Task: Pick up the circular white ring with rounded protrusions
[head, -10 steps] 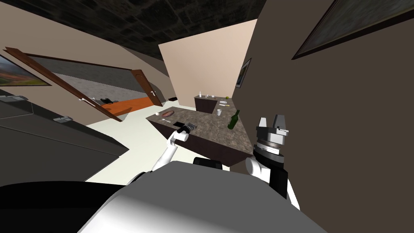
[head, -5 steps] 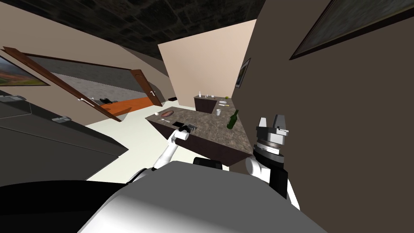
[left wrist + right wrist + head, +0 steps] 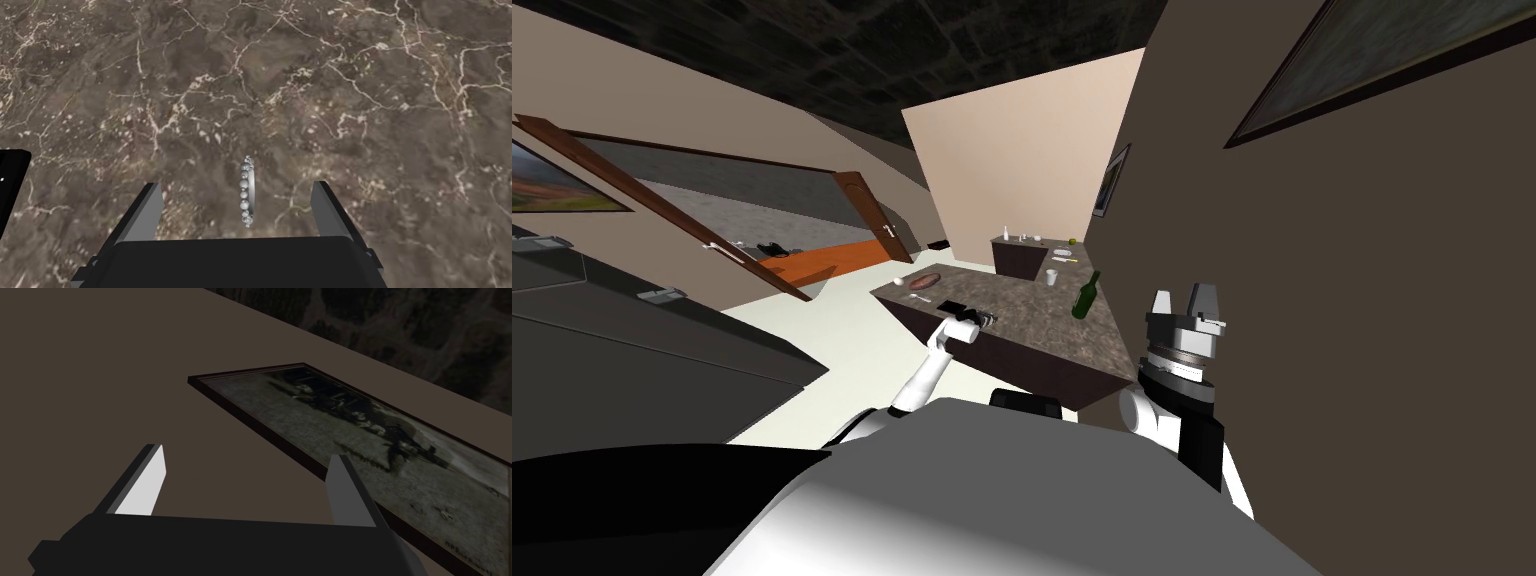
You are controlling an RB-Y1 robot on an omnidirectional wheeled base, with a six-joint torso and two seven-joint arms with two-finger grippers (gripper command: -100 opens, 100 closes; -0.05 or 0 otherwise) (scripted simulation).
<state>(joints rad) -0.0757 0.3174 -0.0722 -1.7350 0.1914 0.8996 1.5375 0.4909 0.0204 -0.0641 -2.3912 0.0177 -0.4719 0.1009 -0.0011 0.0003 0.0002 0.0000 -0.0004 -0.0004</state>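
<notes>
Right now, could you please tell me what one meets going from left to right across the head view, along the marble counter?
Small white ball, round brown plate, flat black object, left tool, white cup, dark green bottle, right tool.

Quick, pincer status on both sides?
Left pincer: open, fingers either side of the beaded ring on the brown veined counter, not touching it.
Right pincer: open, empty.
</notes>
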